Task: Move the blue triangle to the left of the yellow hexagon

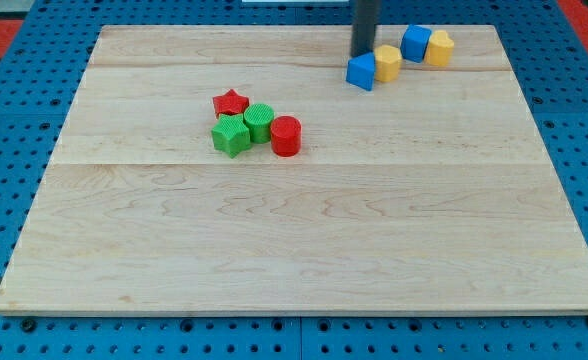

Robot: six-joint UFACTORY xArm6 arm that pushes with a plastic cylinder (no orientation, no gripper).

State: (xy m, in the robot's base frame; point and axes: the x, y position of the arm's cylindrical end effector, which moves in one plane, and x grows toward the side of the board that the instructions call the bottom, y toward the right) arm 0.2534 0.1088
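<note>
The blue triangle (pixel 360 71) lies near the view's top, touching the left side of a yellow hexagon-like block (pixel 388 63). A blue block (pixel 415 42) and a second yellow block (pixel 438 47) sit to the right of them, touching each other. My tip (pixel 362 53) comes down from the view's top edge and stands just behind the blue triangle, at its upper edge, to the left of the first yellow block.
A cluster sits left of the board's middle: a red star (pixel 231 102), a green star (pixel 231 134), a green cylinder (pixel 259 122) and a red cylinder (pixel 286 135). The wooden board (pixel 304 240) lies on a blue perforated table (pixel 4 180).
</note>
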